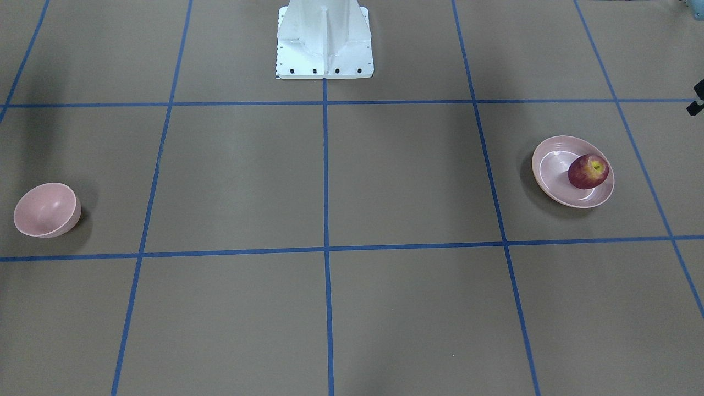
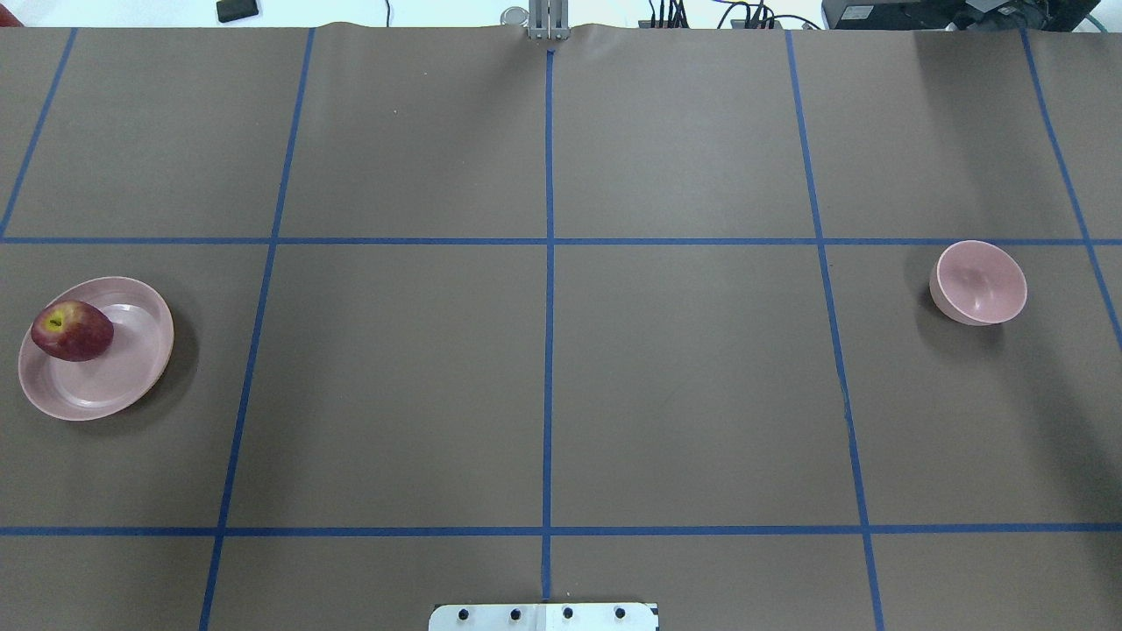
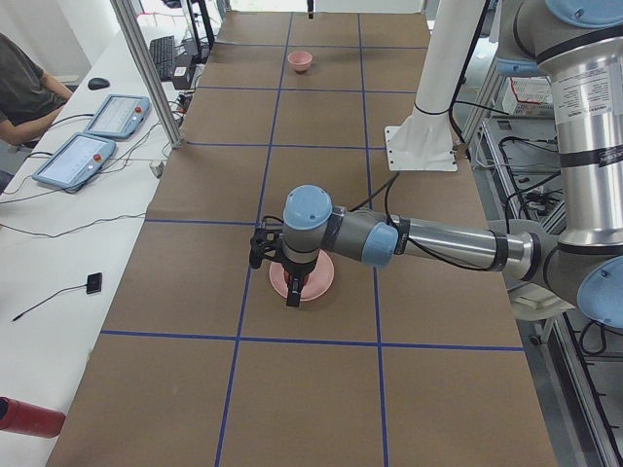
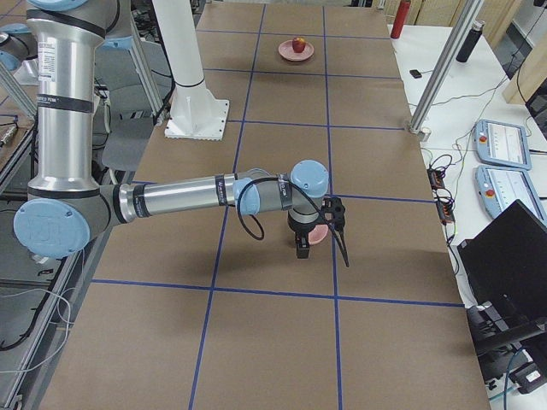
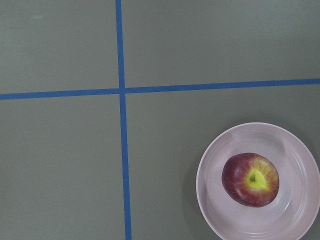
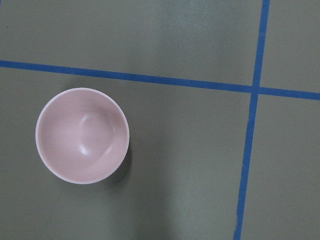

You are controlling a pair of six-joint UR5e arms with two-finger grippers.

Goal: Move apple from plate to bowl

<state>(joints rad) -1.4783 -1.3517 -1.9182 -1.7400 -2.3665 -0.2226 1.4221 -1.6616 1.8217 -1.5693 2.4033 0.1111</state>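
The dark red apple [image 1: 588,171] with a yellow patch at its stem lies on the wide pale pink plate [image 1: 550,165] at the table's left end; both show in the overhead view [image 2: 72,330] and the left wrist view [image 5: 250,179]. The small pale pink bowl [image 1: 45,210] stands empty at the right end, also in the right wrist view [image 6: 82,135]. My left gripper [image 3: 292,292] hangs above the plate and my right gripper [image 4: 320,252] hangs above the bowl. Both show only in side views, and both are open.
The brown table is divided by blue tape lines [image 2: 549,263]. The white robot base [image 1: 324,44] stands at the middle of the near edge. Tablets [image 3: 88,141], cables and a seated operator [image 3: 24,88] are on a side desk.
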